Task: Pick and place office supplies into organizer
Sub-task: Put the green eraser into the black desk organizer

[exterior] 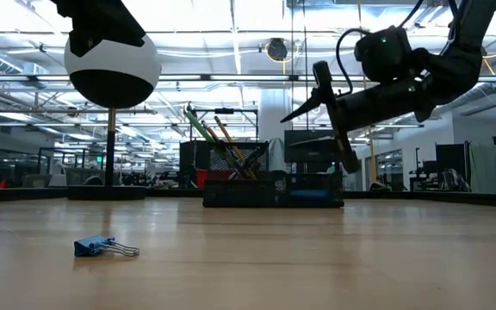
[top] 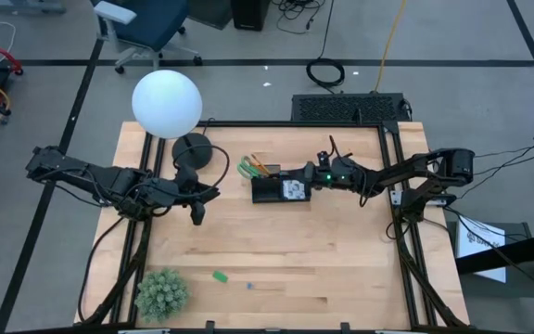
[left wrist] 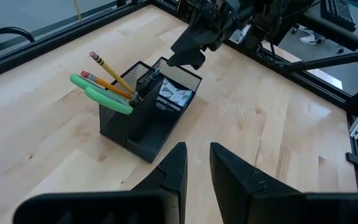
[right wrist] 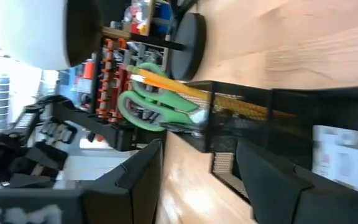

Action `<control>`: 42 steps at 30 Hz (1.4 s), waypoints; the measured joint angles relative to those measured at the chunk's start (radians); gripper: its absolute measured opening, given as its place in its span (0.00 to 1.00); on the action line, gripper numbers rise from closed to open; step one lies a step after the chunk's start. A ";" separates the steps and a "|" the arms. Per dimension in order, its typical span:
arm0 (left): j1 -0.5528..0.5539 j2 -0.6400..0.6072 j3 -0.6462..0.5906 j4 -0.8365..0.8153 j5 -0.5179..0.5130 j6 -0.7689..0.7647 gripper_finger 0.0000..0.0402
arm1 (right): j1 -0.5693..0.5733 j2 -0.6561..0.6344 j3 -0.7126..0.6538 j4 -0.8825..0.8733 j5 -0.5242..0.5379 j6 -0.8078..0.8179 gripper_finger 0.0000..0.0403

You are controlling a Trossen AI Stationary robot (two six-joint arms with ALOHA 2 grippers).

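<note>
High view, organizer: 1 black organizer (top: 281, 190) sits mid-table, slightly toward the far edge, with the right gripper (top: 311, 176) just over its right end.
High view, right gripper: fingers spread wide, nothing between them.
High view, left gripper: the left gripper (top: 198, 206) hangs over bare wood, well to the left of the organizer, fingers pointing mostly sideways and close together, holding nothing that shows.
High view, loose supplies: 1 small green eraser (top: 219, 276) and 1 tiny blue piece (top: 247, 285) lie near the front edge, far from both grippers, just right of the fuzzy green plant ball (top: 161, 293).
High view, stowed supplies: green scissors (top: 246, 168) and orange pencils (top: 260, 165) stick out of the organizer's left end.
High view, lamp: 1 white globe lamp (top: 166, 104) stands at the far left (its round black base beside it).

Low view, blue piece: it reads as 1 blue binder clip (exterior: 104, 247) on the wood in front, with the eraser at the picture's left edge.
Low view, right gripper: raised above the organizer's end, fingers splayed apart.

Left wrist view, own fingers: narrow gap, empty, aimed at the organizer.
Left wrist view, contents: 2 pencils, 1 pair of scissors and a pale pad in the far end compartment; the other arm's gripper hovers above the far end.

Right wrist view, own fingers: wide apart, empty, straddling the mesh wall; scissors and pencils lie beyond them.
</note>
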 joint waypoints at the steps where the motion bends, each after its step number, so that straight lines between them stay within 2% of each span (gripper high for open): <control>1: 0.000 0.000 0.000 0.000 0.000 0.000 0.16 | 0.002 0.000 0.000 0.014 -0.001 -0.001 0.49; 9: 0.000 0.000 0.000 0.000 0.036 0.030 0.16 | 0.012 0.000 0.000 0.166 0.000 -0.023 0.48; 17: 0.000 0.000 0.000 0.000 0.190 0.098 0.16 | 0.025 0.000 0.000 0.280 0.006 -0.049 0.47; 22: 0.000 0.000 0.000 0.000 0.278 0.126 0.16 | 0.046 0.000 0.000 0.279 0.009 -0.053 0.46; 31: 0.000 0.000 0.000 0.028 0.391 0.183 0.16 | 0.089 0.000 0.000 0.286 0.190 -0.097 0.47; 38: -0.008 0.004 0.000 0.052 0.464 0.183 0.16 | 0.092 0.000 0.000 0.286 0.181 -0.081 0.46; 42: -0.024 0.023 0.000 0.052 0.476 0.190 0.16 | 0.098 0.000 0.000 0.333 0.140 -0.044 0.46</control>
